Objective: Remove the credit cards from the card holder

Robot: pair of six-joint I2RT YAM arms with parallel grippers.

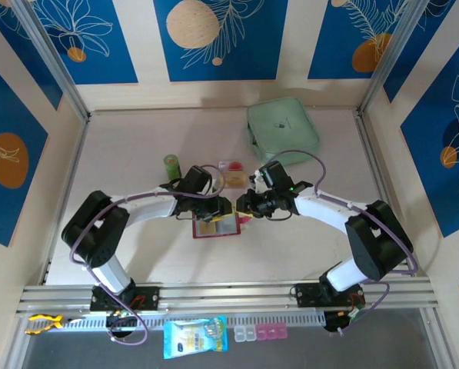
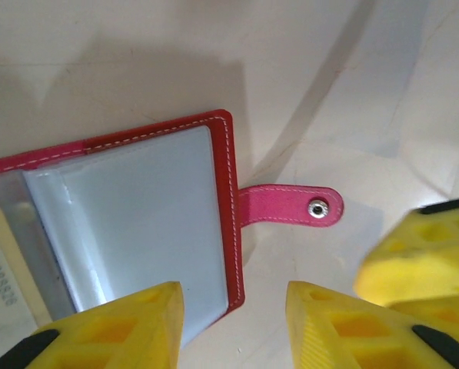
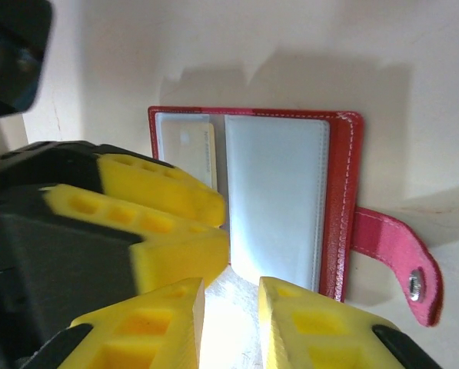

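We see the dark red leather card holder [image 1: 214, 227] lying open and flat mid-table, its snap tab [image 2: 291, 206] pointing right and a tan credit card [image 3: 201, 150] in a clear sleeve. Our left gripper [image 2: 233, 296] stands parted astride the tab-side edge, pinching nothing. Our right gripper [image 3: 231, 288], narrowly parted and empty, hovers just beside another edge. Bare pale table [image 1: 137, 254] lies near and left.

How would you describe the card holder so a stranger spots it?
On the pale table, look where the left gripper and right gripper meet. The card holder lies open there. Unlike the mint-green pouch behind, it is small, dark red, with clear sleeves and a snap tab.
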